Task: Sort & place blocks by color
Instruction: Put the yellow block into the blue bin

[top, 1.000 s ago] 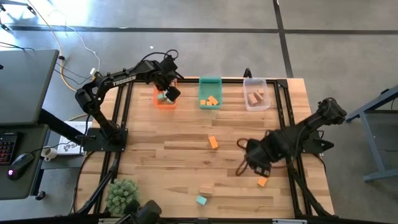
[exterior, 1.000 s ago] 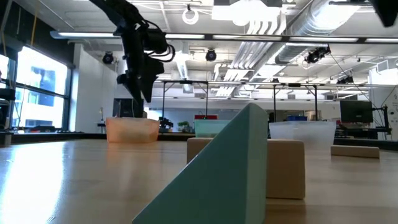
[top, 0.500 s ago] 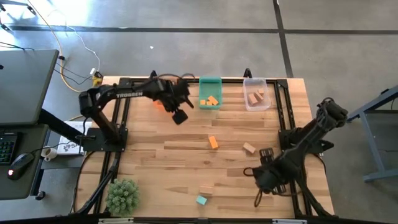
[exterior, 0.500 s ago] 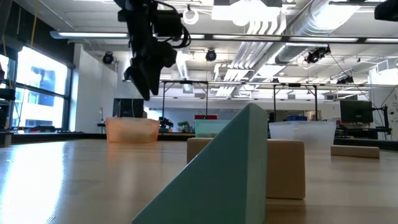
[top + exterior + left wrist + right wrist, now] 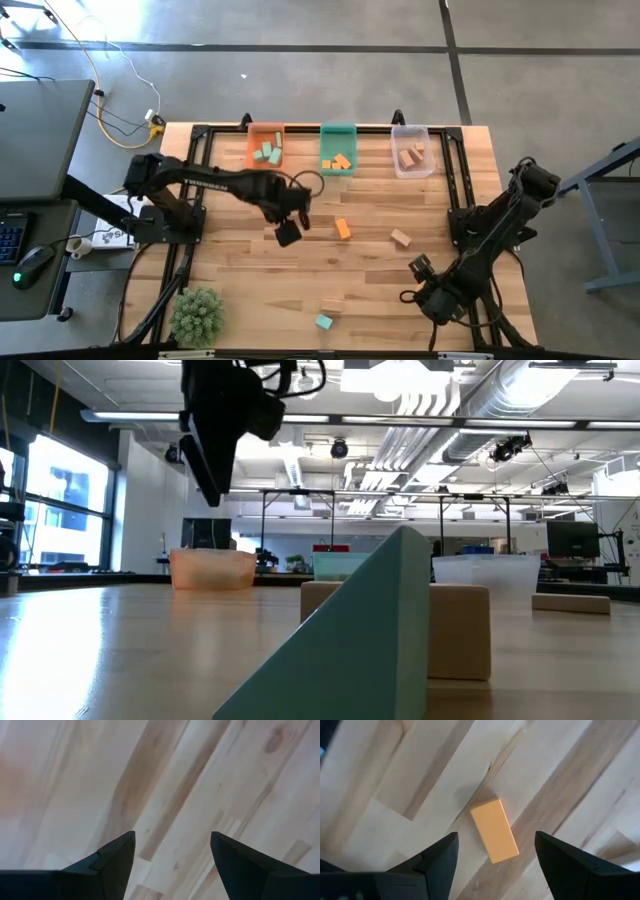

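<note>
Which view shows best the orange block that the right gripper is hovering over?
The right wrist view: the orange block lies whole on the wood between the open right gripper fingers. In the high view the right arm covers it. The low view and the left wrist view do not show it.

L arm stretched toward table centre, left gripper [image 5: 288, 232] open, R arm folded, right gripper [image 5: 428, 290] open
</note>
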Motion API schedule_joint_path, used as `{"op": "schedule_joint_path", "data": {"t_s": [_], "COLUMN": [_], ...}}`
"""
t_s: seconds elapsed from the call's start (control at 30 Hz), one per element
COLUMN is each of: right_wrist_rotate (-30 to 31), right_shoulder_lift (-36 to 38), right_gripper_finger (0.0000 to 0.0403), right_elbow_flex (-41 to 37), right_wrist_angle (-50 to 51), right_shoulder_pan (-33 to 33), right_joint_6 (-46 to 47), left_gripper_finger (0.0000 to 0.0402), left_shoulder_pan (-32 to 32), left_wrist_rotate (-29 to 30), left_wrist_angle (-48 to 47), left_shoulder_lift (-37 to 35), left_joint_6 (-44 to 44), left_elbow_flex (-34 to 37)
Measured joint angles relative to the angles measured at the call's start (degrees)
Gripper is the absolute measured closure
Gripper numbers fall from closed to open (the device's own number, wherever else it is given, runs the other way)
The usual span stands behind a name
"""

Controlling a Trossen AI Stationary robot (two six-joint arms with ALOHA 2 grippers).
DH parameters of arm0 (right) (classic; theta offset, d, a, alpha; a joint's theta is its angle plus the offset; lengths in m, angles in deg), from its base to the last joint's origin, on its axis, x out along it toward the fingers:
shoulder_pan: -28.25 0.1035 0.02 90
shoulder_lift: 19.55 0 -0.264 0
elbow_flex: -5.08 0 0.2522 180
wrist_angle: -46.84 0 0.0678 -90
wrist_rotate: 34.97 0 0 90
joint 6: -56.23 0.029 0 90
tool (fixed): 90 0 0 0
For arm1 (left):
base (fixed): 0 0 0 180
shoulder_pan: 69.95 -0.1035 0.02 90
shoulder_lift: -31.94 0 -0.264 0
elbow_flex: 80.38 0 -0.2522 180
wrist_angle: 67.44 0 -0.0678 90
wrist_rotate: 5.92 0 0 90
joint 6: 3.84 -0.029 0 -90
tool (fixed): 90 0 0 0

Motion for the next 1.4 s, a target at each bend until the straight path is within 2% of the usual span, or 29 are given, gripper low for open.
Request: {"op": "schedule_joint_path", "data": {"t_s": [0.13, 0.33, 0.53, 0.77, 0.87, 1.07, 1.4], "right_wrist_rotate": [1.14, 1.68, 1.38, 1.16, 0.19, -1.76, -1.84], "right_shoulder_lift": [0.0, 0.0, 0.0, 0.17, 0.15, 0.12, 0.13], "right_gripper_finger": [0.0153, 0.0153, 0.0153, 0.0158, 0.0189, 0.0307, 0.0311], "right_elbow_flex": [-2.82, -6.88, -11.59, -14.54, -14.55, -14.18, -14.08], "right_wrist_angle": [-2.42, -5.95, -12.07, -14.18, -14.26, -15.0, -15.67], "right_shoulder_pan": [0.48, 0.46, 0.42, 0.42, 0.4, 0.39, -1.35], "right_joint_6": [-3.65, -4.18, -4.16, -1.78, 0.4, 4.71, 22.26], "left_gripper_finger": [0.0154, 0.0156, 0.0154, 0.0156, 0.0155, 0.0156, 0.0155], "left_shoulder_pan": [4.14, 7.62, 8.42, 7.53, 6.75, 3.83, -3.49], "left_wrist_rotate": [1.68, 1.96, 2.08, 2.09, 2.1, 2.59, 3.86], "left_wrist_angle": [0.06, 0.06, 0.08, 0.11, 0.12, 0.17, 0.59], "left_shoulder_lift": [0.0, 0.0, -0.01, -0.02, -0.02, -0.02, -0.02], "left_joint_6": [4.01, 7.75, 9.25, 9.24, 8.42, 5.11, -2.63], "left_elbow_flex": [0.0, 0.0, 0.0, 0.0, 0.0, 0.0, 0.0]}}
